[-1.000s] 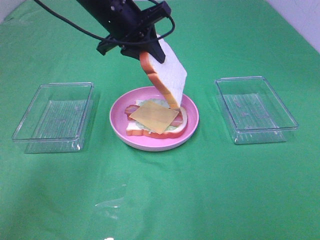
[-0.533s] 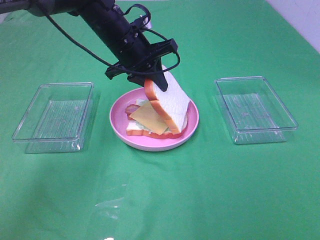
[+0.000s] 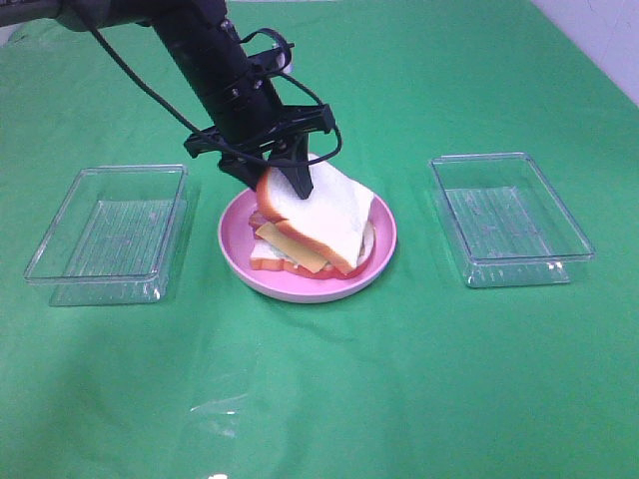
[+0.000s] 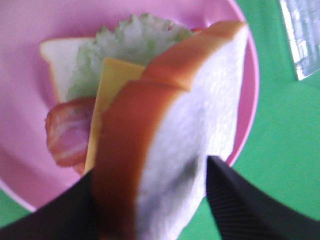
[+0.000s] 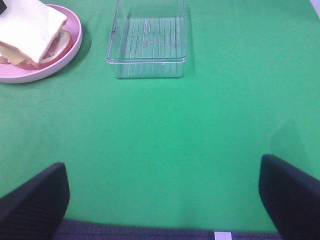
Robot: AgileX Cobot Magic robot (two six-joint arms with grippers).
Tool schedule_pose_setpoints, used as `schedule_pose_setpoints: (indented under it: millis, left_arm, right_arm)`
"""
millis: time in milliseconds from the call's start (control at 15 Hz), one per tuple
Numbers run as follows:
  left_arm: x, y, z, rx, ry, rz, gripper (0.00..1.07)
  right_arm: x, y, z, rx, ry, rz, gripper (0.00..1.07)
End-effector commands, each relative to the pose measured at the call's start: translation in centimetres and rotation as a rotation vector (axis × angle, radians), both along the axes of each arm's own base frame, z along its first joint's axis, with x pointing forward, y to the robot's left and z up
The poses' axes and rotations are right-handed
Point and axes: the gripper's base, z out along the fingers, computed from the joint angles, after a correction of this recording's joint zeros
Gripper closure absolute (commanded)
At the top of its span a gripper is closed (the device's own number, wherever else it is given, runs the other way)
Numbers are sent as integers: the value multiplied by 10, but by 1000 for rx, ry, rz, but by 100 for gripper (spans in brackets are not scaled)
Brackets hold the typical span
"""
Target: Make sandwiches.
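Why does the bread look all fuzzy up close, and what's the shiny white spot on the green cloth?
Left wrist view: the top bread slice sits too near the lens, so it blurs. Exterior high view: the spot is lamp glare on the green cloth.

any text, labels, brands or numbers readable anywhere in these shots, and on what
None: no words, numbers or logos can be read in any view.
The top bread slice, the pink plate, the left clear tray, the right clear tray and the green cloth are all unmarked.
The left gripper shows no legible marking either.
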Motion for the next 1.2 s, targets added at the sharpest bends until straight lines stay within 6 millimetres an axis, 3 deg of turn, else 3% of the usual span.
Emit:
schedule_pose_setpoints:
  millis: [67,333,600,1000,1067,1200]
  left_arm:
    - [-3,3,-5,57,27,-14,6]
    - [-6,4,0,66,36,-25,6]
    - [-12,15,27,138,-5,-56,6]
    - [-29,49,117,284,-275,-17,6]
    - [-44,61,138,319,-318,-9,6]
    - [-62,83,152,373,-336,10,6]
  right_arm:
    - [-4,0,0,-3,-35,-3,9]
    - [-4,0,0,-3,-35,-3,9]
    - [-4,0,0,-3,-35,-3,9]
    - [-4,0,0,-3,-35,-3,9]
    - [-4,0,0,-3,-35,-3,9]
    - [-4,0,0,-3,-35,-3,9]
